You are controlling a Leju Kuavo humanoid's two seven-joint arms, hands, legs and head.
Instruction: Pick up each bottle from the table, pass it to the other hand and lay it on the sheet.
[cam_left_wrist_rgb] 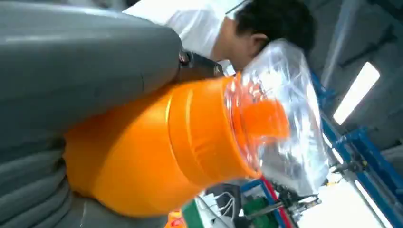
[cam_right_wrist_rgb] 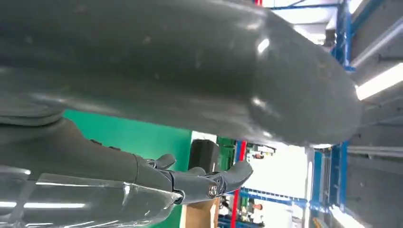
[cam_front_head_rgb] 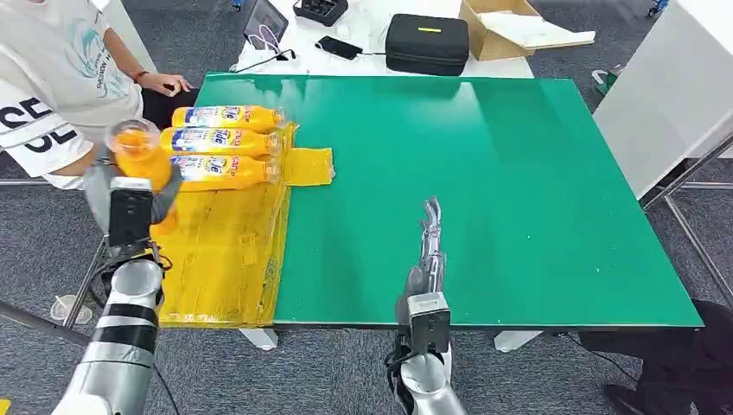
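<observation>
Up over the yellow sheet [cam_front_head_rgb: 220,251], the left hand [cam_front_head_rgb: 130,203] grips an orange bottle [cam_front_head_rgb: 143,156] with a clear dome over its cap; the hand hides its lower body. Three labelled bottles [cam_front_head_rgb: 220,143] lie side by side on the sheet's far end. The right hand [cam_front_head_rgb: 428,242] is empty, fingers extended above the green table [cam_front_head_rgb: 519,190]. A person [cam_front_head_rgb: 60,78] sits at the far left corner.
</observation>
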